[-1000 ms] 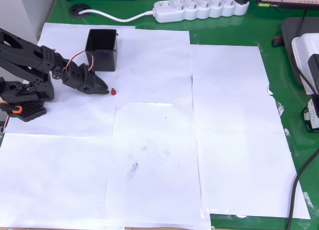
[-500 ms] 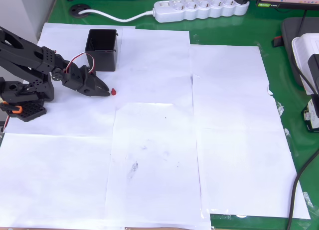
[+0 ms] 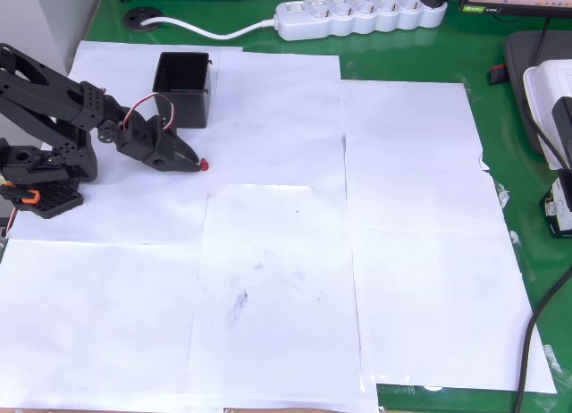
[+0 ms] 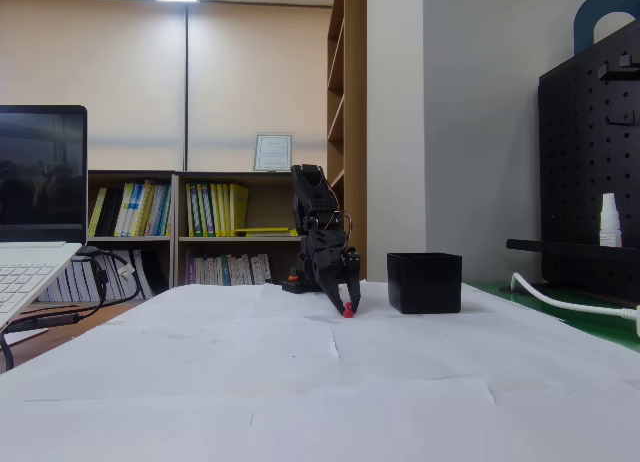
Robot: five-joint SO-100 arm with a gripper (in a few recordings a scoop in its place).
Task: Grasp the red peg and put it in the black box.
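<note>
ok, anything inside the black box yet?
In the overhead view the black box looks empty: dark floor, nothing red. Its near wall hides part of the floor. The red peg is outside, on the paper at the claw tips.

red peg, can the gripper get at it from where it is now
Probably yes. The gripper is already at the red peg, its tips right against it in the overhead view and nothing between them. The black box stands off to the side.

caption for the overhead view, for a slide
Black arm's gripper closes in on the red peg lying just below the black box.
</note>
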